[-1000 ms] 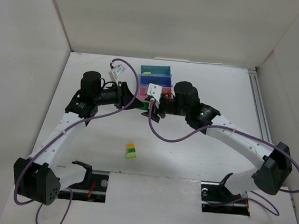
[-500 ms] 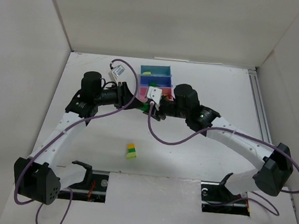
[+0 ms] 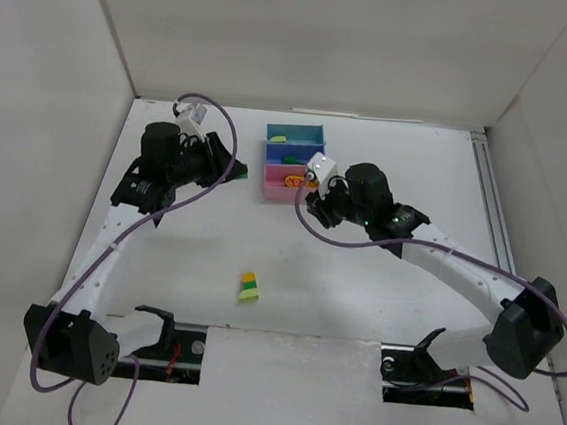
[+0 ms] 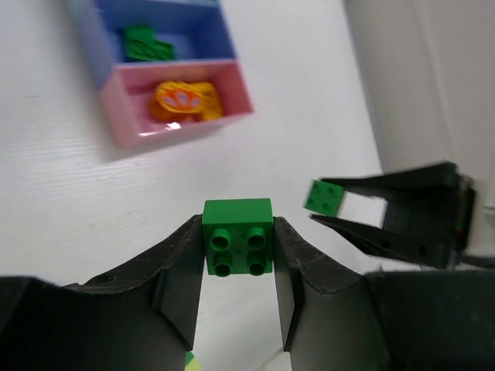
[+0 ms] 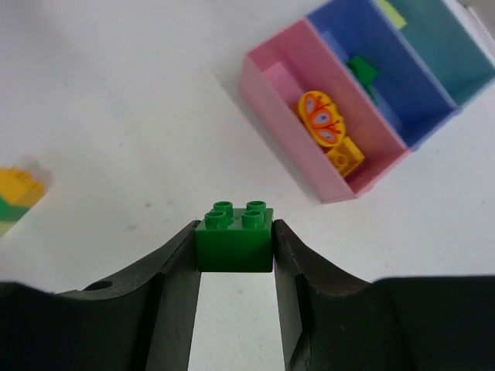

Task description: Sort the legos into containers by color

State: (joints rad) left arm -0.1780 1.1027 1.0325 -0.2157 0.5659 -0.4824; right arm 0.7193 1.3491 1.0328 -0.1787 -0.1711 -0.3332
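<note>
Top view: the left pincer (image 3: 235, 171) sits left of centre, pointing right toward the three joined trays. The right pincer (image 3: 311, 203) lies just right of the pink tray (image 3: 280, 194), the nearest of the row, with the blue tray (image 3: 319, 156) and teal tray (image 3: 316, 130) behind it. Whatever the jaws hold is too small to make out here. A small stack of bricks (image 3: 248, 288) (yellow on top, green beneath) stands alone in the lower middle of the frame, well apart from both arms.

Left wrist view: the left pincer (image 4: 237, 255) is clamped on a dark green brick (image 4: 237, 247), a two-by-two piece with its studs facing the camera. Both fingers press its sides, and the jaws stand only as far apart as the brick is wide. At the right of the frame the other pincer grips a second dark green brick (image 4: 325, 195) at its tips. In the upper left, the pink tray holds an orange patterned piece (image 4: 182, 100) and the blue tray holds a green brick (image 4: 147, 42).

Right wrist view: the right pincer (image 5: 233, 247) is closed on the second dark green brick, studs up, squeezed between the two fingers at lower centre. The trays run diagonally across the upper right. The pink one holds the orange patterned piece and a yellow brick (image 5: 344, 154), and the blue one holds the green brick. The stack shows blurred at the left edge.
</note>
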